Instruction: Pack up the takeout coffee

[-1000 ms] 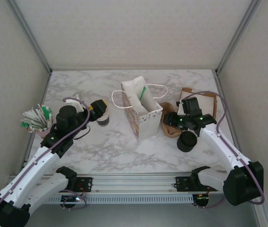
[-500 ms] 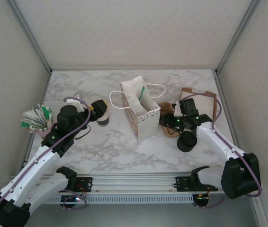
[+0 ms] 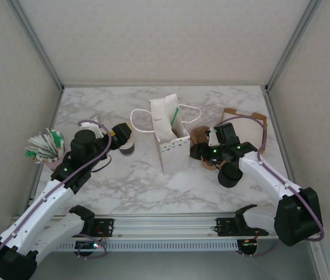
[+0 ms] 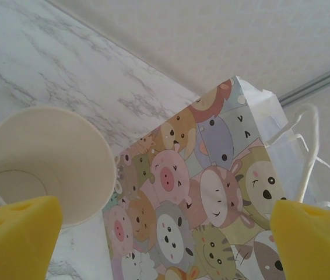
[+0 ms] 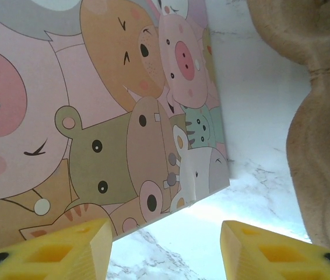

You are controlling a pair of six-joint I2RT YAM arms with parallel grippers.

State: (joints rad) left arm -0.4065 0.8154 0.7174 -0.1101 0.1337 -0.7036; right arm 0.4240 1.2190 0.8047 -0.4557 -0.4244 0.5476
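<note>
Since a second ago the paper bag (image 3: 171, 149) has turned and slid a little toward the left of the frame, so its front now faces the lower edge more squarely. The right fingers (image 3: 195, 150) have followed it leftward, and the left arm has kept its place.

Where the lidded coffee cup is, I cannot tell. The bag's mouth is open upward, but its own walls hide most of the inside, apart from one green stick (image 3: 177, 113) that leans out of it. A squat black round thing (image 3: 230, 174) stands on the bench (image 3: 124, 184) to the lower right of the bag, just beside the right forearm. Whether it is a lidded cup or only lids, the view from above does not settle.

The bag stands upright in the middle of the frame, with a white loop handle (image 3: 143, 121) falling to its upper left. The right fingers are parted with nothing between them, close by the bag's right side. In the right wrist view the bag's cartoon-animal face is just beyond them, and a tan moulded carrier (image 5: 322, 146) lies at the right edge.

The left fingers (image 3: 121, 132) are spread wide and hold nothing. They are above a stack of lidless cups (image 3: 127, 147) that stands left of the bag. The left wrist view looks down into the top cup (image 4: 48, 163), which is cream inside. A bunch of white and green sachets (image 3: 44, 146) stands at the far left.
</note>
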